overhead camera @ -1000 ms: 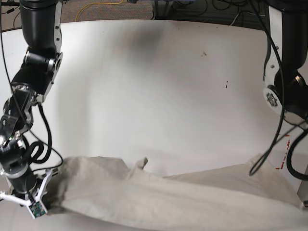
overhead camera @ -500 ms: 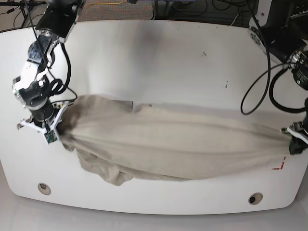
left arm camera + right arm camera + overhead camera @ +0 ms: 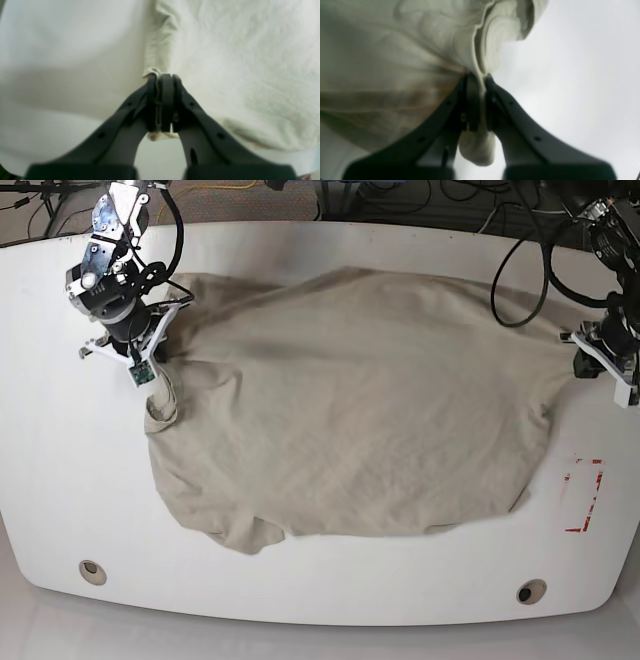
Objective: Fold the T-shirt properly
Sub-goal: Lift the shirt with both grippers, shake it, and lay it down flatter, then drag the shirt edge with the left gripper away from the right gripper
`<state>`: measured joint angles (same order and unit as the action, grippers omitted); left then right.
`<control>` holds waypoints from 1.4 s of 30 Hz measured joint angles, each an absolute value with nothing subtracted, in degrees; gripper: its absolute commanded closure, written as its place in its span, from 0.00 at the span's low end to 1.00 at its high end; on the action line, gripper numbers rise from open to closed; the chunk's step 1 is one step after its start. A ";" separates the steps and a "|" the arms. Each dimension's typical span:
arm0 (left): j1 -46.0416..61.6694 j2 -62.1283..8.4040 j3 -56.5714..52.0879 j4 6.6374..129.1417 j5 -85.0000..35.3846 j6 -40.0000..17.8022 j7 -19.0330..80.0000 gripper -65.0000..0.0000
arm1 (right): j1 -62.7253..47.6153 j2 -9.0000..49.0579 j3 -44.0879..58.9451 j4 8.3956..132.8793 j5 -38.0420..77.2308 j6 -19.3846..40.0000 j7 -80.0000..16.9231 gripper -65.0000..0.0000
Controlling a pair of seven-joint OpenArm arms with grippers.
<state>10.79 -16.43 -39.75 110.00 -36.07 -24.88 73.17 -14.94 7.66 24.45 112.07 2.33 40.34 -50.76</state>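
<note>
**Two hands pinch one spread shirt**

Two round holes (image 3: 92,571) sit in the near rim of the smooth white desk (image 3: 330,600), one toward each corner, and a red outlined mark (image 3: 583,495) is printed beside the shirt's edge.

Just past them lies the large, plain beige cloth T-shirt (image 3: 350,410), soft and finely wrinkled, spread in a broad rounded shape, its near part on the middle of the desk and its far edge held up above it. Its near hem curls into a small rumpled lobe; shallow creases run slantwise over the body.

Farther back, the right hand (image 3: 480,77), matte black with wedge-shaped fingers, is pressed together on a bunched fold of the shirt at one upper corner. In the right wrist view the cloth squeezes between the pads and bulges out below in a rounded lump.

The left hand (image 3: 162,76), of the same dark plastic, is likewise clamped on a thin doubled edge of the fabric at the opposite corner, a narrow seam showing between its pads.

Black cables (image 3: 520,270) loop beyond the far rim.
</note>
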 measured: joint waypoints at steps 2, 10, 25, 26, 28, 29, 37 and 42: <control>13.43 -16.43 -39.70 110.02 -36.10 -24.91 71.29 1.00 | -16.03 7.05 24.45 112.07 1.87 40.36 -50.06 1.00; 20.78 -18.24 -39.72 110.00 -35.88 -24.86 66.85 1.00 | -19.38 5.93 24.40 112.07 1.78 40.34 -49.54 1.00; 27.64 -20.16 -43.05 110.00 -36.07 -24.88 63.53 1.00 | -22.65 4.43 24.49 112.07 1.76 40.32 -49.50 0.98; 27.83 -20.16 -43.24 110.00 -36.07 -24.88 63.53 1.00 | -22.72 4.32 24.38 112.07 1.80 40.34 -49.52 0.95; 28.27 -20.12 -43.75 110.00 -36.07 -24.88 63.55 1.00 | -23.03 4.29 24.38 112.07 1.78 40.34 -49.52 0.92; 28.47 -20.05 -44.12 110.00 -36.07 -24.88 63.55 1.00 | -23.22 4.34 24.40 112.07 1.78 40.32 -49.47 0.91; 30.59 -20.05 -45.91 109.97 -36.07 -24.91 63.55 1.00 | -24.69 4.43 24.43 112.07 1.78 40.34 -49.30 0.91; 33.34 -19.94 -46.04 109.97 -36.07 -27.94 63.66 1.00 | -24.60 4.45 24.40 112.07 1.76 40.32 -49.25 0.90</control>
<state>33.34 -19.94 -46.04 109.97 -36.07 -27.94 63.66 -24.60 4.45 24.40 112.07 1.76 40.32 -49.25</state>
